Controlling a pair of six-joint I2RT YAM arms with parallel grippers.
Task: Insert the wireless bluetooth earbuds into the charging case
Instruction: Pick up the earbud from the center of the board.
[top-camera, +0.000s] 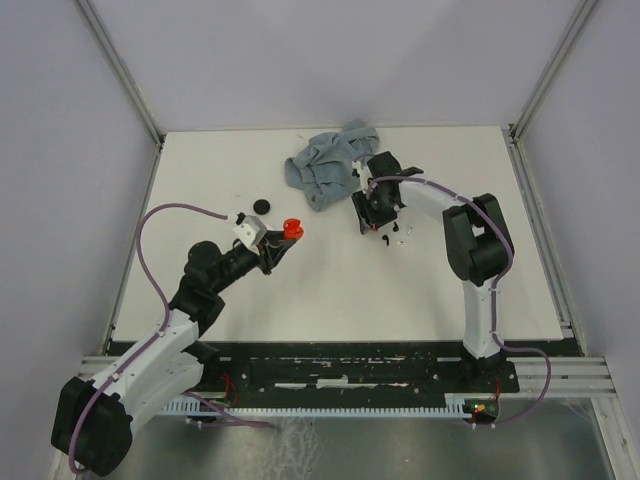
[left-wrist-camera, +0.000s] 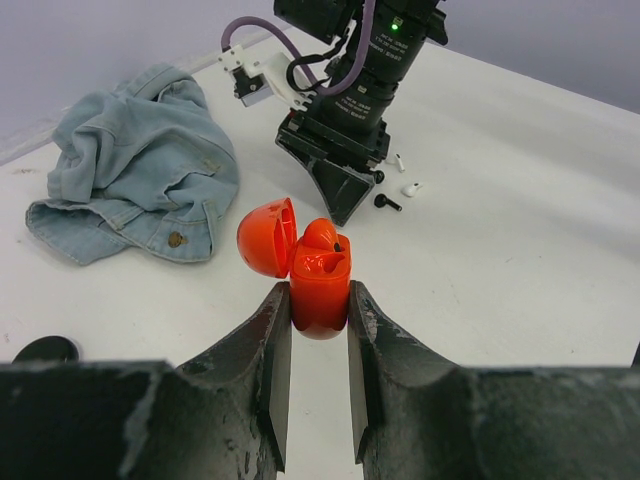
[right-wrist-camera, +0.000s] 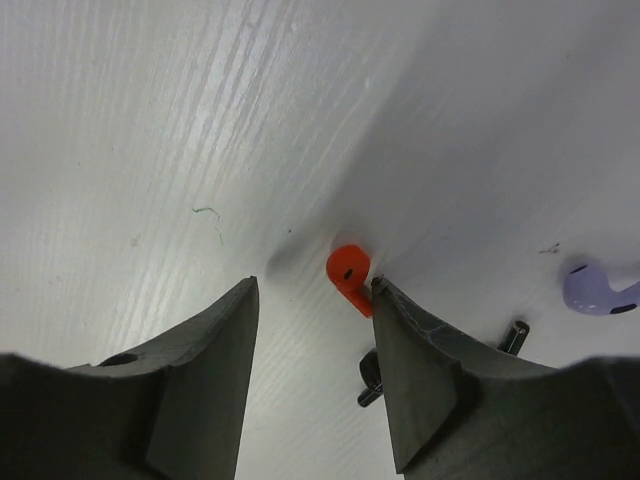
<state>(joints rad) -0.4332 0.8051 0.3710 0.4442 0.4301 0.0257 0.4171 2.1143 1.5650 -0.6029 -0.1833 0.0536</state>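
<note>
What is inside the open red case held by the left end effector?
One red earbud sits in the case; the slot beside it looks empty. The rim hides the wells' depths.

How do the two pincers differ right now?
The left pincer is shut on the open red charging case; the right pincer stands open, holding nothing. The left pincer's case seems to have one red earbud seated in it; the right pincer hangs over a loose red earbud lying on the table. Both pincers are dark and two-pronged.

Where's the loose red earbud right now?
Right wrist view: the red earbud lies on the table between the right gripper's fingers, close beside one, with a lilac earbud nearby.
</note>
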